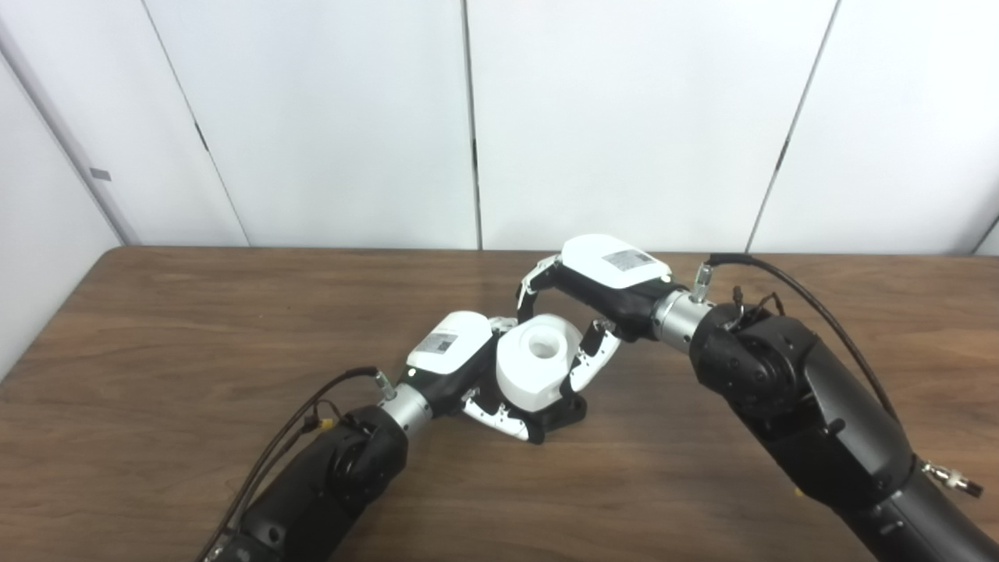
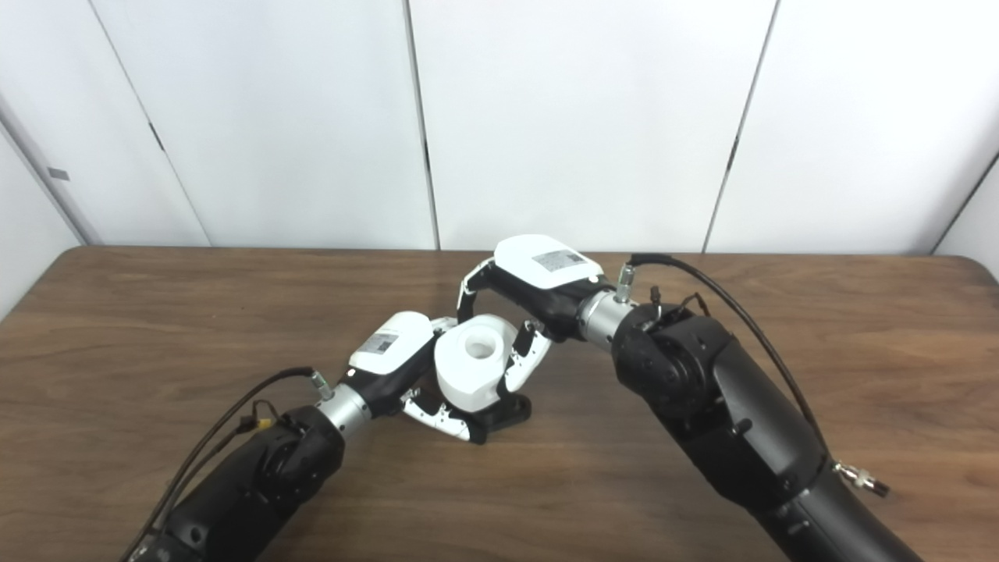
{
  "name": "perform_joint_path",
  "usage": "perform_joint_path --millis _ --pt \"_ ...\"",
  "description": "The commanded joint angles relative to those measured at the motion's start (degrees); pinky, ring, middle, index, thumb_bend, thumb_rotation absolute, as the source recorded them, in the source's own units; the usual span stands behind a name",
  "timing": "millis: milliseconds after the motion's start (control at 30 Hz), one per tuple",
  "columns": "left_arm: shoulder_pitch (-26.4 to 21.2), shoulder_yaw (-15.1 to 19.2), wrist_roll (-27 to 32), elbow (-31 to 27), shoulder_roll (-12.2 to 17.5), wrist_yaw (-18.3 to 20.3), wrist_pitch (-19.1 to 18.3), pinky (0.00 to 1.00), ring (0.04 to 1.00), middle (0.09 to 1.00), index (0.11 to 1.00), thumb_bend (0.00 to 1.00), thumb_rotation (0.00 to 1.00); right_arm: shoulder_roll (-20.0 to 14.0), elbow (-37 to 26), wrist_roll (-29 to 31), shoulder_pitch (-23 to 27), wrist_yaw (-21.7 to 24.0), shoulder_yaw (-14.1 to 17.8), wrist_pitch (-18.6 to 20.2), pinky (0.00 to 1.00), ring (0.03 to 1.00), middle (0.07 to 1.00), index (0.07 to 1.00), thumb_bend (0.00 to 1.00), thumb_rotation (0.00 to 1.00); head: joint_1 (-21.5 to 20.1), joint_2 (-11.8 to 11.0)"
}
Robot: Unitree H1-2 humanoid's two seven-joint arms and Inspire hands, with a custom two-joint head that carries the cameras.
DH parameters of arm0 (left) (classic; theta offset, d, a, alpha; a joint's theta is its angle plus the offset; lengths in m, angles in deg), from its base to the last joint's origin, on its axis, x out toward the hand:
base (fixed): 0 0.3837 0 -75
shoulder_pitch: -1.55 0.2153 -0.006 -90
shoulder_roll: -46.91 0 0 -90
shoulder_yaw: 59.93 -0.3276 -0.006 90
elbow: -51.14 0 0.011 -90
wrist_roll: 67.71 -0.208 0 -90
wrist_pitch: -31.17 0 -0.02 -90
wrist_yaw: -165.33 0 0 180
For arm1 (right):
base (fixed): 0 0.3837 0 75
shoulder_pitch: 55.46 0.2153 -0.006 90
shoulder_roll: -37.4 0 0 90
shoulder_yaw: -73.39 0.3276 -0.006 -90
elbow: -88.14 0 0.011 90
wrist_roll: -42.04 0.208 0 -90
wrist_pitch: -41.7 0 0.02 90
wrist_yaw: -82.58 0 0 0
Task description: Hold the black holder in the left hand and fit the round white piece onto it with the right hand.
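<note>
round white piece (image 1: 537, 367): prob rigid plastic, light, smooth so maybe slippery; best gripped on side walls, not over the bore. chunky white cylinder w/ recessed round hole on top, sitting on black holder (image 1: 566, 412) at mid table (image 1: 156, 328). left hand (image 1: 468, 375) wrapped round holder base, fingers under piece. right hand (image 1: 581, 312) curled on piece's far side, seems grasping it.
</note>
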Motion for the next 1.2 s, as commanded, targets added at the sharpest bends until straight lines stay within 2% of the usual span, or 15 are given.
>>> perform_joint_path --millis 0,367,567,700,933,1167 --pt "2.28 -2.02 -1.72 2.18 0.04 5.82 -2.97 0.68 0.822 0.825 0.636 1.00 0.26 -0.48 -0.27 0.52 -0.65 4.71 -2.07 -0.88 0.89 0.854 0.762 0.482 0.52 0.13 0.04 0.09" --pt "2.51 -1.64 -1.45 1.41 0.03 6.88 -3.59 0.68 0.830 0.827 0.633 1.00 0.26 -0.38 -0.74 0.64 0.00 6.23 -2.07 -0.02 0.92 0.857 0.764 0.481 0.52 0.14 0.10 0.53" --pt "2.52 -1.54 -1.46 1.65 0.18 6.45 -2.77 0.67 0.820 0.822 0.632 1.00 0.26 -0.36 -0.38 0.98 0.28 6.85 -1.96 -0.02 0.89 0.855 0.758 0.481 0.52 0.13 -0.17 0.66" --pt "2.46 -1.64 -1.57 1.97 0.18 6.21 -2.38 0.66 0.819 0.819 0.626 1.00 0.27 -0.51 -0.64 1.32 1.34 8.17 -1.77 0.64 0.94 0.864 0.758 0.481 0.52 0.13 -0.06 0.67" --pt "2.45 -1.56 -1.43 1.96 0.23 6.51 -2.36 0.68 0.825 0.820 0.624 1.00 0.25 -0.03 -1.74 1.40 2.53 9.73 -0.62 3.31 0.91 0.861 0.762 0.481 0.52 0.13 -0.04 0.82" --pt "2.44 -1.72 -1.61 1.84 0.40 6.67 -2.33 0.68 0.825 0.820 0.619 1.00 0.24 -0.22 -2.23 1.64 3.79 10.38 0.32 3.98 0.88 0.843 0.758 0.481 0.52 0.13 -0.15 0.88"
